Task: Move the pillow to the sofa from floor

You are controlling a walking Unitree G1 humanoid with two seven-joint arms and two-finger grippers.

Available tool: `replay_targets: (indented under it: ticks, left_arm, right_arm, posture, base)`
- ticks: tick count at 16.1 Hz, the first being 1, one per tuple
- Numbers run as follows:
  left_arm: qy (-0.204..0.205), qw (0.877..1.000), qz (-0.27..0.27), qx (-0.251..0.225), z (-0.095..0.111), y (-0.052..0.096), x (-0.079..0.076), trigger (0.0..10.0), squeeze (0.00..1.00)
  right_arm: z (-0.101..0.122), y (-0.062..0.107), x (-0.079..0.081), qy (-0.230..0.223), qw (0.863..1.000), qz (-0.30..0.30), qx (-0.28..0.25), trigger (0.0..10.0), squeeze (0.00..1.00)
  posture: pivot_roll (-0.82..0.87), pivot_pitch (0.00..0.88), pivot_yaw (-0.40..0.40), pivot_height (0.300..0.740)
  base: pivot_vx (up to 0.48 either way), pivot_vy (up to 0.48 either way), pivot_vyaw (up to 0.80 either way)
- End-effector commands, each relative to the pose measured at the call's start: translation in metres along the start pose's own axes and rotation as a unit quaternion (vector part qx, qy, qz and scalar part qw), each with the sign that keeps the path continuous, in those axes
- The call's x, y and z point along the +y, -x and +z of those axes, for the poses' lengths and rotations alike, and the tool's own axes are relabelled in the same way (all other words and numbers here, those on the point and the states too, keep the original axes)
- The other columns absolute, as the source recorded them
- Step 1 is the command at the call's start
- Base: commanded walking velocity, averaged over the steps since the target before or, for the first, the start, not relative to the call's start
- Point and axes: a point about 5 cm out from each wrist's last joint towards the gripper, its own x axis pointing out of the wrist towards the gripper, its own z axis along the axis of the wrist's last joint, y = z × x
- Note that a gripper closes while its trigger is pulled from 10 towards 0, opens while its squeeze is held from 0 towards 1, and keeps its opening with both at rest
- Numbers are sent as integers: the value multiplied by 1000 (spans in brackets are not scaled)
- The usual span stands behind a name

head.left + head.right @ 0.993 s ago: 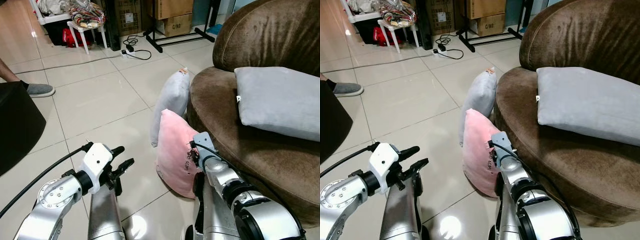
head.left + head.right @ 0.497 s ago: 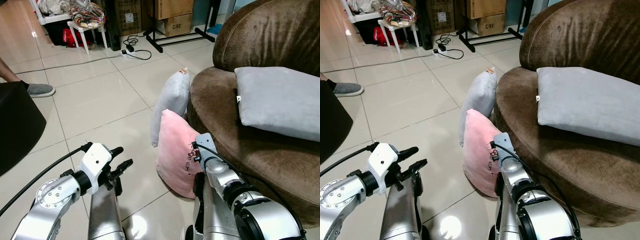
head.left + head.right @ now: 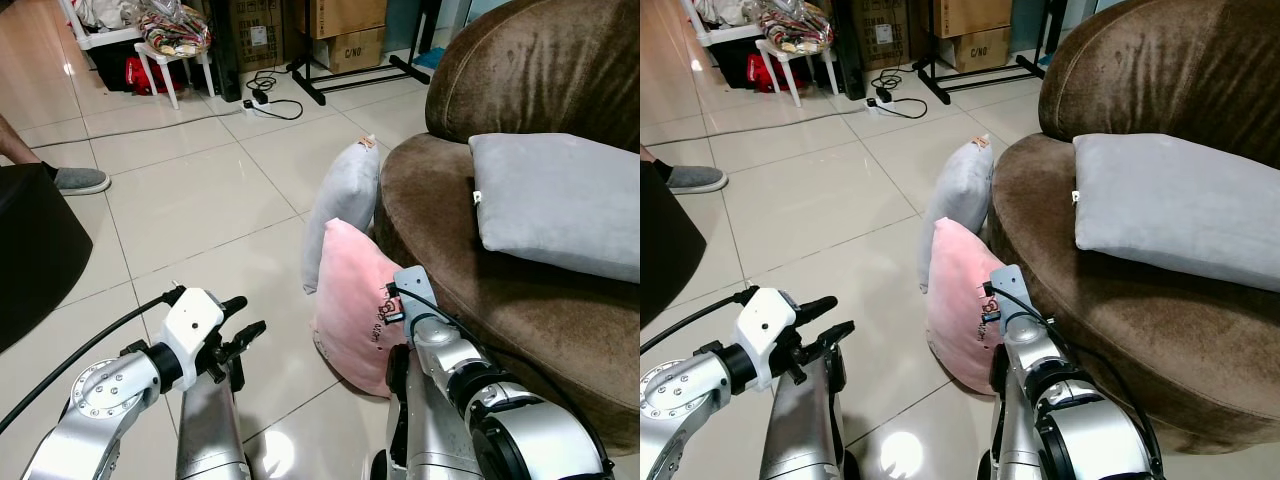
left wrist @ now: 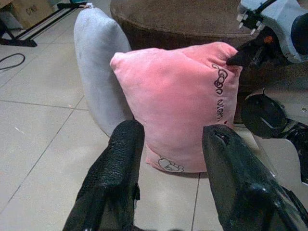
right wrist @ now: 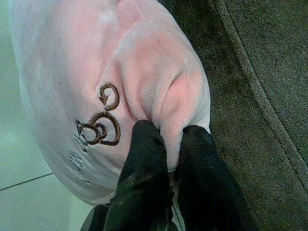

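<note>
Two cushions on the tiled floor (image 3: pixel 190 210) in the left eye view: pink pillow (image 3: pixel 352 300) upright against the front of the brown sofa (image 3: pixel 520 290), grey pillow (image 3: pixel 343 205) standing just behind it, also leaning on the sofa. Another grey cushion (image 3: pixel 560 200) lying on the sofa seat. Left gripper (image 3: pixel 238 325) low over the tiles, apart from the pink pillow, fingers spread. Right gripper (image 3: pixel 392 300) at the pink pillow's edge nearest the sofa. Farther back, a white stool (image 3: pixel 170 60) heaped with bundled cloth, cardboard boxes (image 3: pixel 345 30), a power strip (image 3: pixel 258 98) with cables. A person's grey shoe (image 3: pixel 80 180) on the tiles at far left.

Same layout in the right eye view, right gripper (image 3: pixel 990 300) pressed to the pink pillow's side.

From the left wrist view: both black fingers (image 4: pixel 120 168) wide apart, holding nothing, pink pillow (image 4: pixel 183 101) ahead between them but untouched, grey pillow (image 4: pixel 98 62) behind.

From the right wrist view: fingers (image 5: pixel 144 163) pinched tight on a fold of the pink pillow (image 5: pixel 96 72) beside its brown embroidery, sofa fabric (image 5: pixel 260 96) alongside.
</note>
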Motion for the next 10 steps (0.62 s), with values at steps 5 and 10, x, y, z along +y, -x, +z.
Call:
replay_targets:
  ticks: [5,10]
  left_arm:
    - [-6,1000,-7,1,3,4,-6,10000,0]
    - [5,1000,-12,-10,9,5,-12,10000,0]
  right_arm:
    - [-6,0,-7,-35,999,-15,2,10000,1000]
    - [4,-1,-17,-84,996,-9,-35,10000,1000]
  posture:
    - [88,0,-6,436]
    - [63,32,-16,436]
  base:
    - [0,0,0]
    - [0,0,0]
